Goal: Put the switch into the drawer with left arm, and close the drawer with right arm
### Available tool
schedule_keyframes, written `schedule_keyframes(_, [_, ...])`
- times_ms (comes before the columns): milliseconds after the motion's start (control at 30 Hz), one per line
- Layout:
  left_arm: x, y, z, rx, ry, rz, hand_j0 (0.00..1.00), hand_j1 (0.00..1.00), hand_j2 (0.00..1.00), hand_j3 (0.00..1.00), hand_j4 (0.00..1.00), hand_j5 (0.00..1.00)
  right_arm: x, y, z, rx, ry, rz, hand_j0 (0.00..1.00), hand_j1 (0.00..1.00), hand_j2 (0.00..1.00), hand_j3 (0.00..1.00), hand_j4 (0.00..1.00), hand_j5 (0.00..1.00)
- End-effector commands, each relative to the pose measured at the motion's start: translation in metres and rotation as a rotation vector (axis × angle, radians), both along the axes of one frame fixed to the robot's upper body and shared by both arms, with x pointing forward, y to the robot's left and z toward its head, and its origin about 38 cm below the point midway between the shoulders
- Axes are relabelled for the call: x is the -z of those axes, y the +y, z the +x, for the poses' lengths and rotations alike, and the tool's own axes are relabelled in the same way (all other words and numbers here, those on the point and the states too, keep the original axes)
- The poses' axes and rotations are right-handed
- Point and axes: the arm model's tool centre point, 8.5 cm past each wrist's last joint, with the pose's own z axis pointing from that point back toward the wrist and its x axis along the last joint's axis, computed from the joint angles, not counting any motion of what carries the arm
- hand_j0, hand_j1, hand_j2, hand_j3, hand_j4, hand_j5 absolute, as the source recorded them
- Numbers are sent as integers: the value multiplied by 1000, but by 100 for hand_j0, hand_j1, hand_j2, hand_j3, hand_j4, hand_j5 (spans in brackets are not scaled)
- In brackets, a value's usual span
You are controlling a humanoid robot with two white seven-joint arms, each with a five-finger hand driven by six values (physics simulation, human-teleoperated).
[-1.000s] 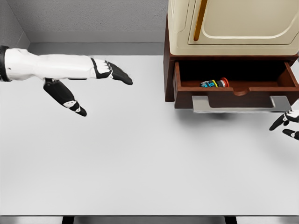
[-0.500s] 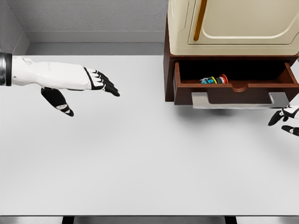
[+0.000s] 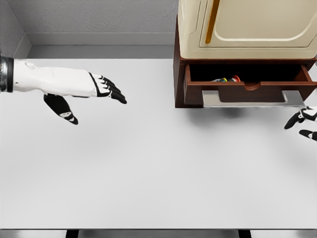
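The left robot hand (image 3: 94,89) is released, fingers spread, holding nothing above the counter (image 3: 148,168). At 3 o'clock, the right robot hand (image 3: 304,124) is against the right end of the handle, pushing the drawer (image 3: 245,91) in; the switch (image 3: 227,79) lies inside.

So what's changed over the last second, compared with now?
The drawer slid further into the cabinet, partly hiding the switch. The right hand followed it up. The left hand drew back leftward, open and empty. Nothing was grasped or released.

The cabinet (image 3: 247,29) stands at the back right of the surface (image 3: 148,168). Its drawer (image 3: 247,91) sticks out below, with the switch (image 3: 228,79) inside.
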Motion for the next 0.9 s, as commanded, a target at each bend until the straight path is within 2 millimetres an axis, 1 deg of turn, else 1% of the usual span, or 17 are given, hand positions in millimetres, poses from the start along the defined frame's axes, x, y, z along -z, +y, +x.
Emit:
schedule_keyframes(0, [13,-1,-2,4,38,13,100,100,100,100,100,100,-4,1,0,-5,-3,29,55,55,55,55,55,55])
schedule_keyframes(167, [15,-4,-2,10,42,13,100,100,100,100,100,100,-4,2,1,-11,-2,27,55,55,55,55,55,55])
schedule_keyframes(300, [15,-5,-2,13,43,13,100,100,100,100,100,100,-4,14,11,-47,-7,28,55,55,55,55,55,55])
schedule_keyframes(367, [15,-6,-2,16,43,12,100,100,100,100,100,100,-2,15,12,-50,-1,28,55,55,55,55,55,55])
schedule_keyframes(400, [17,-16,-1,39,48,5,100,100,100,100,100,100,-1,18,13,-60,2,27,55,55,55,55,55,55])
schedule_keyframes(433, [21,-32,0,74,56,-5,100,100,100,100,100,100,1,21,14,-67,6,22,55,55,55,55,55,55])
schedule_keyframes(467, [22,-35,-1,82,58,-7,100,100,100,100,100,100,1,21,14,-67,4,22,55,55,55,55,55,55])
schedule_keyframes(567, [22,-26,7,45,57,-3,100,100,100,100,100,100,-2,21,16,-67,-6,20,55,55,55,55,55,55])
schedule_keyframes(667, [24,-13,18,-8,58,3,100,100,100,100,100,100,-2,15,20,-46,-11,7,55,55,55,55,55,55])
schedule_keyframes(700, [24,-12,18,-10,59,4,100,100,100,100,100,100,-2,15,21,-47,-11,2,55,55,55,55,55,55])
schedule_keyframes(767, [26,-12,18,-9,63,6,100,100,100,100,100,100,3,23,25,-70,-1,-10,55,55,55,55,55,55])
schedule_keyframes(833, [46,-11,13,-5,113,42,100,100,100,100,100,100,2,24,27,-73,-6,-12,55,55,55,55,55,55])
schedule_keyframes(867, [50,-10,12,-7,123,49,100,100,100,100,100,100,2,24,27,-74,-6,-12,55,55,55,55,55,55])
